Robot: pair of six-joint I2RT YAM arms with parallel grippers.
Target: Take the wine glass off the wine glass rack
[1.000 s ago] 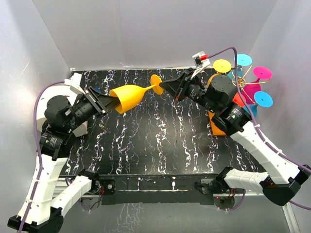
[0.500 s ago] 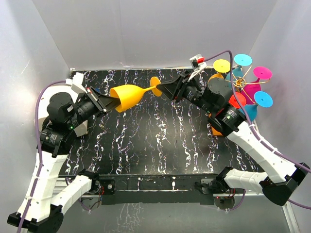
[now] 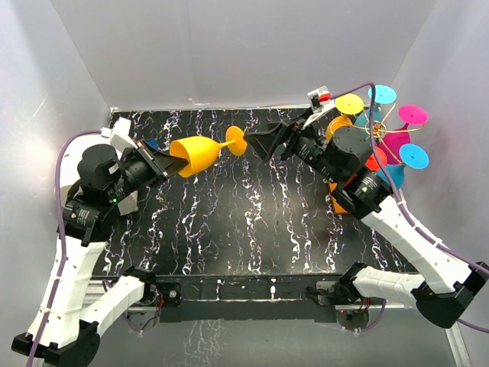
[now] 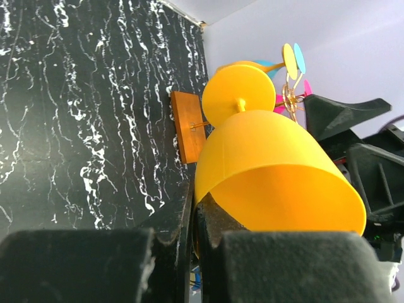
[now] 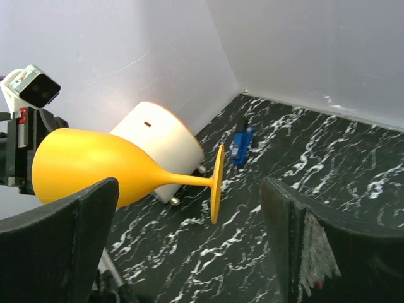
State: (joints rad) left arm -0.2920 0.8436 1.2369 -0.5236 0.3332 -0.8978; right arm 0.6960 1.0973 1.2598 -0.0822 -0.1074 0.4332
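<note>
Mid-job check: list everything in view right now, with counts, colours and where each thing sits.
held glass: one, yellow-orange, sideways in the air over the table's rear left.
rack: one, orange base with gold wire, rear right of the table.
hung glasses: several, yellow, cyan, magenta and red, on the rack; exact count unclear.
blue item: one, small, on the table at rear left; too small to identify.
table: one, black with white veins.
left gripper: one, black, jaws shut on the held glass's rim.
right gripper: one, black, jaws open, just clear of the held glass's foot.
</note>
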